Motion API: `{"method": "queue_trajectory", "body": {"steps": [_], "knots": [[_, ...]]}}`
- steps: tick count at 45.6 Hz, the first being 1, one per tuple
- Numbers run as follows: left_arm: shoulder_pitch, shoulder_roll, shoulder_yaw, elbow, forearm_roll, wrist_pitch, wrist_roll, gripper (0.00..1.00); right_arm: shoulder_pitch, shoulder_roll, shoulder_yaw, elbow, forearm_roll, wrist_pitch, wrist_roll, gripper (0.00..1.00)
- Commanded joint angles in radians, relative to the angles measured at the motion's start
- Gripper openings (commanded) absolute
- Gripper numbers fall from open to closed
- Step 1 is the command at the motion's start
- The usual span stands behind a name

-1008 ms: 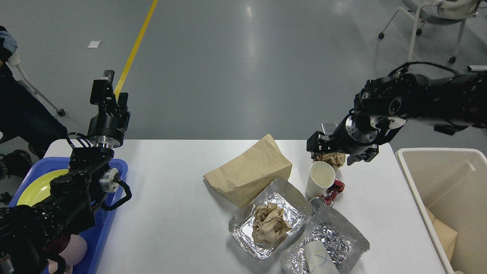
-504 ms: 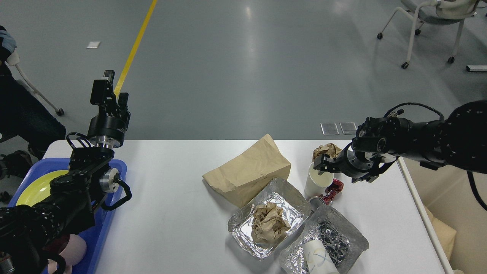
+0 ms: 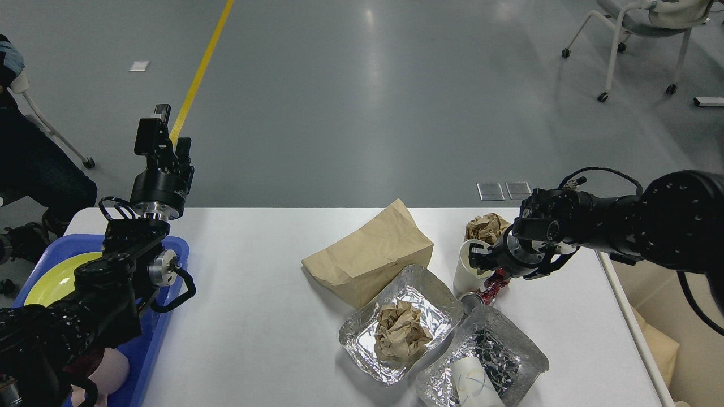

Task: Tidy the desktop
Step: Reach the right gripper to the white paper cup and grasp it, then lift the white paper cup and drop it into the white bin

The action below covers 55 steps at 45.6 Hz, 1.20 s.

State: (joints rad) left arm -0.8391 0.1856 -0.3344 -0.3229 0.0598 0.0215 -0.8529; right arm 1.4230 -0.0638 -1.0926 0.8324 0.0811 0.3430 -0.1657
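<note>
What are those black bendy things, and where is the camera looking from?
They are a robot's two arms, seen by a camera in its head looking down at a white desktop. On it lie a brown paper bag, foil trays, a crumpled paper ball and a white paper cup. The right hand is at the cup's rim; whether it grips is unclear. The left hand is raised and holds nothing.

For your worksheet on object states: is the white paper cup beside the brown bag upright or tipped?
Upright: the white paper cup stands on the desktop with its open rim facing up.
</note>
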Motion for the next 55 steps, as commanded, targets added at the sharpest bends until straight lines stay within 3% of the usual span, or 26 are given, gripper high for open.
{"method": "queue_trajectory", "body": {"steps": [1, 22, 45, 55], "knots": [[0.0, 0.0, 0.0, 0.001, 0.0, 0.0, 0.0, 0.97, -0.007, -0.001, -0.003, -0.004, 0.0, -0.007, 0.0, 0.0], [0.0, 0.0, 0.0, 0.001, 0.0, 0.0, 0.0, 0.97, 0.031, -0.05, 0.033, 0.014, 0.003, -0.055, 0.002, 0.0], [0.0, 0.0, 0.0, 0.001, 0.0, 0.0, 0.0, 0.97, 0.457, -0.355, 0.088, 0.324, 0.003, -0.032, 0.005, 0.0], [0.0, 0.0, 0.0, 0.001, 0.0, 0.0, 0.0, 0.97, 0.64, -0.473, 0.088, 0.347, 0.003, 0.097, 0.005, 0.0]]}}
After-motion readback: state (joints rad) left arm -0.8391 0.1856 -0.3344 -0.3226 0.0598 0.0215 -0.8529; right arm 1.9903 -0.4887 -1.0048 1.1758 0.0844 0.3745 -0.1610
